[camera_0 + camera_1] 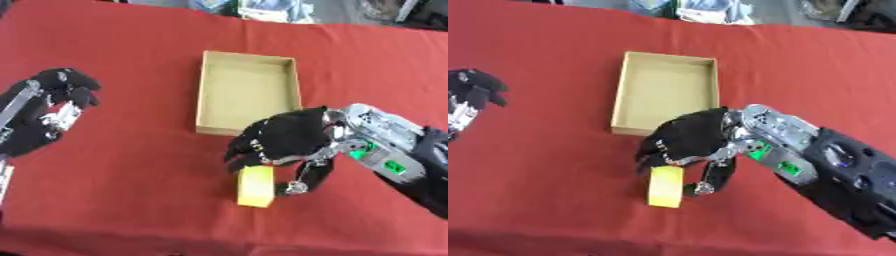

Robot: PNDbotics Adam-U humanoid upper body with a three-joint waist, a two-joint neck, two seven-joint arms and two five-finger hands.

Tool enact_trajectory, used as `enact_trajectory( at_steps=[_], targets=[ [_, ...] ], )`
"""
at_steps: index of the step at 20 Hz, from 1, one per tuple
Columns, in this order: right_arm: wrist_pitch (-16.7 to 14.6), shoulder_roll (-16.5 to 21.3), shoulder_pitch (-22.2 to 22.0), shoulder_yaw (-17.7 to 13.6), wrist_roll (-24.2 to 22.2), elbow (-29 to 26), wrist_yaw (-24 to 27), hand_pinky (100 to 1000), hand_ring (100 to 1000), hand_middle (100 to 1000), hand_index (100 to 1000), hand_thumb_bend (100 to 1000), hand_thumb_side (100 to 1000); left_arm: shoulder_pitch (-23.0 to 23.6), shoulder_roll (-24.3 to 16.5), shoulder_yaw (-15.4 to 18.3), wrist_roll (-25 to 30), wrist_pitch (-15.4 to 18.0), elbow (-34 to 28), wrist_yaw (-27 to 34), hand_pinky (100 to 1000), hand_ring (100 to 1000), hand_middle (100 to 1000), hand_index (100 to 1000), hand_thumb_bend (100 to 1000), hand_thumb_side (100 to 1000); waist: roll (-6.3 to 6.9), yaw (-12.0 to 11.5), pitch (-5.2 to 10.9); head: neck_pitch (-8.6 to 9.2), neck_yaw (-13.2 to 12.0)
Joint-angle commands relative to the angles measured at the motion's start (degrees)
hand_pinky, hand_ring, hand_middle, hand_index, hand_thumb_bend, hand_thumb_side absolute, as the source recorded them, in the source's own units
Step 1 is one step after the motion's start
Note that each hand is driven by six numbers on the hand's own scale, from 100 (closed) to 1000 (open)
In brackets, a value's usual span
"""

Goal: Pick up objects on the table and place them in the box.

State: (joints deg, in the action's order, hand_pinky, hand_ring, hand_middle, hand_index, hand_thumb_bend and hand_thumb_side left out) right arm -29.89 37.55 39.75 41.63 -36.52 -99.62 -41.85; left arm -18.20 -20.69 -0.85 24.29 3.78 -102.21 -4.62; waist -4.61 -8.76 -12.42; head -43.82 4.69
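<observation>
Nearest the lens: yellow block [255,186], lying on the red tablecloth [140,165] directly under the right hand [284,137], fingers curled down over its top end and thumb [308,177] hooked along its right side. Looks open around the block, and contact underneath cannot be confirmed. Far off to the left: left hand [54,102], idle, fingers relaxed, holding nothing. Just beyond the right hand's knuckles: open cardboard box [247,92], nothing visible inside. Risks: block pivoting out if pinched at one end; catching the box's near wall if carried low.
</observation>
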Motion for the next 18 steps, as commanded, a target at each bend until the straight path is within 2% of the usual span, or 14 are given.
enact_trajectory(
  at_steps=[1, 18],
  targets=[
    [-10.91, 0.70, 0.47, -0.96, -10.53, -0.27, -0.56, 894, 968, 926, 945, 285, 193, -0.90, -0.55, 0.48, -0.05, -0.04, -1.16, 0.02, 707, 604, 646, 691, 154, 602, 0.19, -0.11, 0.66, -0.29, 0.23],
    [-10.03, 2.43, -1.74, -2.05, -7.99, -2.26, -0.38, 874, 947, 887, 911, 251, 185, -1.19, -0.34, 0.55, -0.04, -0.11, -1.27, 0.08, 708, 603, 646, 690, 153, 603, 0.10, -0.59, 0.24, -0.29, 0.45]
  ],
)
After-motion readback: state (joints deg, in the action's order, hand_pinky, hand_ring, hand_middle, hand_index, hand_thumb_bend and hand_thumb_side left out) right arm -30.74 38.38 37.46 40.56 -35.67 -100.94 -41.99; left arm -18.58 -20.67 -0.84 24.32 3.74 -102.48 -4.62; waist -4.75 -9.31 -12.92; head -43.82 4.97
